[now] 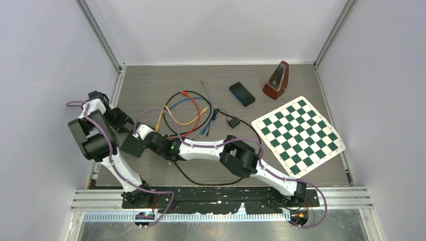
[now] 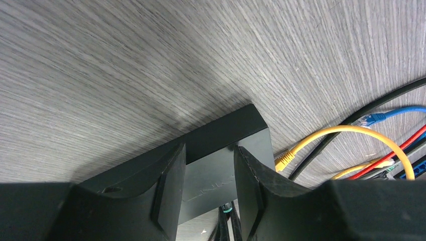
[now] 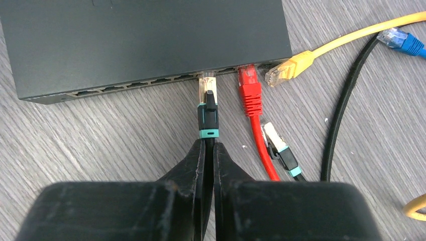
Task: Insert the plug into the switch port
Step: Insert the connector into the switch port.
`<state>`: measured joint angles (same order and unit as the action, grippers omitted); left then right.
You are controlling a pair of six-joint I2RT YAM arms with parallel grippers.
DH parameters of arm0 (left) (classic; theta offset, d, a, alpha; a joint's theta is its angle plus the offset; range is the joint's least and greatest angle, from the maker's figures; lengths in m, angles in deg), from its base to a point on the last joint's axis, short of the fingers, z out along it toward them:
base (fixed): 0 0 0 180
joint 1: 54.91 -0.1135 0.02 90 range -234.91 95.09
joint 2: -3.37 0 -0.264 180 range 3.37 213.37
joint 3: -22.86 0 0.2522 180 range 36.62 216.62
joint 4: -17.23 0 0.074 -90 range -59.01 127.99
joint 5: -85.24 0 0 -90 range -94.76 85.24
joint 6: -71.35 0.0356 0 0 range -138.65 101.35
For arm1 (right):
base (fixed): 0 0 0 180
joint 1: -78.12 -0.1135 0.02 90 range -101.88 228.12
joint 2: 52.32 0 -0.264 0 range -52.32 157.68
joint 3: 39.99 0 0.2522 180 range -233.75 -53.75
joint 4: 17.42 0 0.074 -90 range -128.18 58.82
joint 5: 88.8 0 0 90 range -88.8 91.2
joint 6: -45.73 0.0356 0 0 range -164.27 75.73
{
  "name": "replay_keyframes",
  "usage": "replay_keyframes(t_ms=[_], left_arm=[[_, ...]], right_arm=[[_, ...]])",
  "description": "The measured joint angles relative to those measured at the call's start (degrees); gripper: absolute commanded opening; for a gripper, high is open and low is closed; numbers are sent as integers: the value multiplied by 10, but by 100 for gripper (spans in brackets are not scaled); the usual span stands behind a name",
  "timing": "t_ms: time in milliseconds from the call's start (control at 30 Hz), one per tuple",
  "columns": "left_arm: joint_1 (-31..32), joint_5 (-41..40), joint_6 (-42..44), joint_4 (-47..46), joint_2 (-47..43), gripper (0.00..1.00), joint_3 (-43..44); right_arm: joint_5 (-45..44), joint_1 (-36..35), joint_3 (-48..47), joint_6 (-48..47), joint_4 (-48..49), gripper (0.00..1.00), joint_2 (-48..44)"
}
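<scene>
Right wrist view: right gripper [image 3: 208, 146] is clenched on the tail end of the plug [image 3: 208, 103]. The plug's clear tip sits at a port mouth on the front of the switch [image 3: 145, 40]; can't tell how deep. Red plug [image 3: 249, 88] lies loose in front of the next port to the right, yellow plug [image 3: 289, 67] lies loose by the corner. Left gripper [image 2: 210, 150] is part open over the switch body on the table [image 2: 125, 60].
</scene>
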<state>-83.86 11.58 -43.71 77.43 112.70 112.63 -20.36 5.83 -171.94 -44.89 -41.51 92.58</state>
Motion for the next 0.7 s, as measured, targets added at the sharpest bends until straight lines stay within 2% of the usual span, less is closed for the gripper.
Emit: replay_keyframes(t_ms=[467,700], left_arm=[[-10,12,0,-25,-6,42,-17],[-16,19,1,-49,-13,40,-29]], right_arm=[[-22,-3,36,-37,80,5,0],[-4,6,78,-36,160,5,-4]])
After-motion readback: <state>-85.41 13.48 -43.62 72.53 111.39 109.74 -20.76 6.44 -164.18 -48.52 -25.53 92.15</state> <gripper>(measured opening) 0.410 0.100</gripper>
